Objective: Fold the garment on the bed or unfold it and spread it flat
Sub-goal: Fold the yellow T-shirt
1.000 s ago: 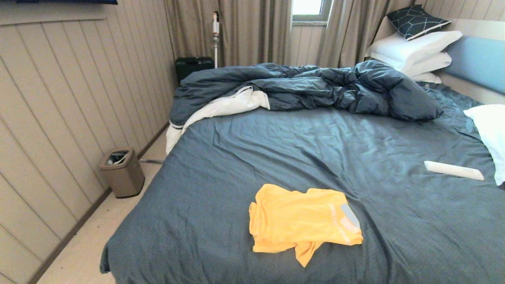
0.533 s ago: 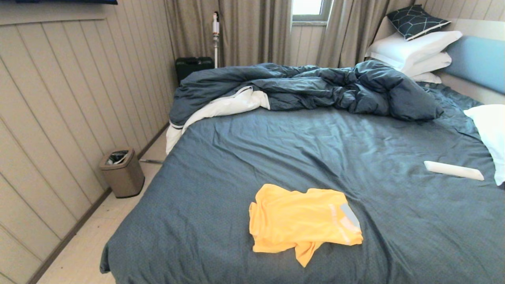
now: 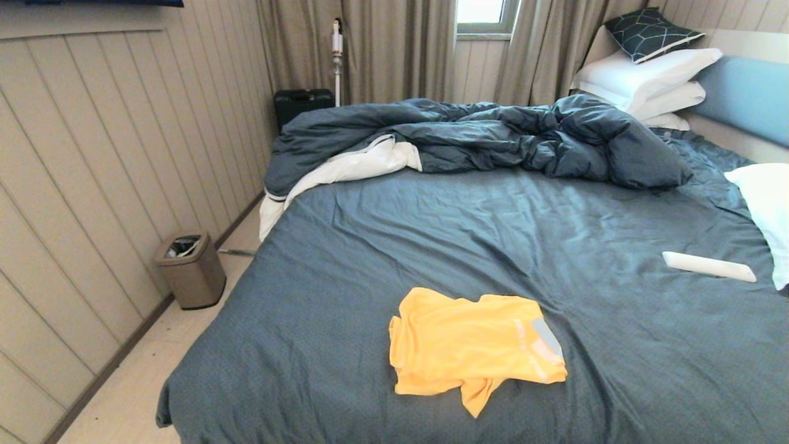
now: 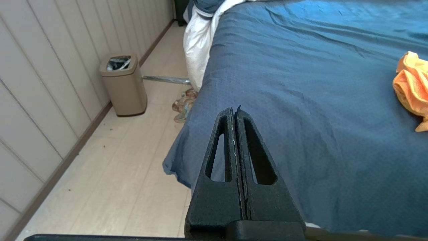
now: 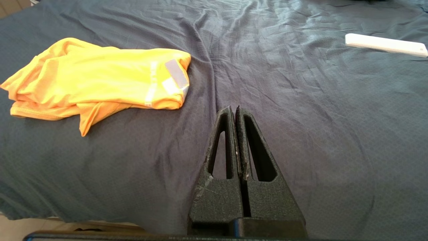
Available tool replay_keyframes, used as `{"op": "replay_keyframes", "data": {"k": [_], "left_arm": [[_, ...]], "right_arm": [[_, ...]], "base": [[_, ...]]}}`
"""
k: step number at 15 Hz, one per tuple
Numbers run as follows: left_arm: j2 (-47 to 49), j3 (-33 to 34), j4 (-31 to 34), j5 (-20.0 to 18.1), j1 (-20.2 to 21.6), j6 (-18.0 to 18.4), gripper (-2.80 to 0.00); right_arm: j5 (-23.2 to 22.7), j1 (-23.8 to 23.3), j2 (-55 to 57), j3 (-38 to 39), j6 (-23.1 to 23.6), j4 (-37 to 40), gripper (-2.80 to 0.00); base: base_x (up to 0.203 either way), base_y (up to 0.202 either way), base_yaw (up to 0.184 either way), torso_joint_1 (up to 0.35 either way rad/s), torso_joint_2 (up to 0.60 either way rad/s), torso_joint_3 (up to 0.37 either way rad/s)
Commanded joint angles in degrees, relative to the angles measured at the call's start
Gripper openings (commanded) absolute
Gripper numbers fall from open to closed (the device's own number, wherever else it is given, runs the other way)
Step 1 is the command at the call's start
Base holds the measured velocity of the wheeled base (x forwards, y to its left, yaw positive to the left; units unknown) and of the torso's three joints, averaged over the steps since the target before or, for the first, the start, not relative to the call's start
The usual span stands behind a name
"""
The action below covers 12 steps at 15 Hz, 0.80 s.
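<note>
The left end effector (image 4: pixel 234 112) hangs near the bed's (image 3: pixel 431 246) front left corner, its two black fingers pressed flat together with nothing between them. Ahead of its tips lies bare slate-blue sheet; off to its outer side, on the floor by the panelled wall, stands a beige bin (image 4: pixel 123 85). A bunched edge of the shirt (image 4: pixel 413 85) shows far to its inner side, well apart from it.

The right end effector (image 5: pixel 233 110) is likewise fully closed and empty, poised over the near part of the bed. The shirt (image 5: pixel 97 80) lies ahead of it and toward the left arm's side, close but not touching. It is crumpled and loosely doubled over, with one strip of fabric trailing toward the bed's near edge and a pale grey patch on the end nearest this end effector. Farther ahead and to its outer side, a slim white bar (image 5: pixel 386 45) rests on the sheet.

From the head camera neither arm shows. The shirt (image 3: pixel 471 348) sits on the near middle of the bed, the rumpled duvet (image 3: pixel 493 139) is heaped along the far side, and white pillows (image 3: pixel 647 77) are stacked at the headboard (image 3: pixel 746 95).
</note>
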State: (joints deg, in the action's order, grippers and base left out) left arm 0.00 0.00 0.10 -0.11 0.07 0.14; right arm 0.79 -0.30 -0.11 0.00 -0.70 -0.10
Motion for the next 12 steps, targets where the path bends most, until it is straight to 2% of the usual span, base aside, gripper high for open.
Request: {"op": "replay_keyframes", "data": {"k": [1,5,6,7,9,12], "left_arm": [[0.09,0.00,-0.01,-0.07,0.01,0.12,-2.80],[0.09,-0.01,-0.01,-0.08,0.01,0.13,-2.80],[0.09,-0.18,-0.01,-0.15,0.01,0.29,-2.80],[0.09,-0.18,-0.01,-0.15,0.01,0.29,-2.80],[0.09,-0.26,0.34,-0.15,0.01,0.56,-2.80],[0.00,-0.35,0.52,-0.07,0.10,0.56,-2.80]], "right_arm": [[0.09,-0.06,0.11,0.00,0.09,-0.08,-2.80],[0.07,-0.05,0.12,-0.01,0.08,-0.06,-2.80],[-0.31,-0.01,1.28,-1.46,-0.11,2.00,-2.80],[-0.68,0.06,4.31,-5.25,-0.41,4.30,-2.80],[-1.44,0.43,14.58,-18.24,-1.04,8.15,-2.80],[-2.39,2.23,38.45,-34.28,-1.99,10.05,-2.80]], "base": [[0.000,0.000,0.000,0.000,0.00,0.000],[0.000,0.000,0.000,0.000,0.00,0.000],[0.000,0.000,0.000,0.000,0.00,0.000],[0.000,0.000,0.000,0.000,0.00,0.000],[0.000,0.000,0.000,0.000,0.00,0.000],[0.000,0.000,0.000,0.000,0.00,0.000]]}}
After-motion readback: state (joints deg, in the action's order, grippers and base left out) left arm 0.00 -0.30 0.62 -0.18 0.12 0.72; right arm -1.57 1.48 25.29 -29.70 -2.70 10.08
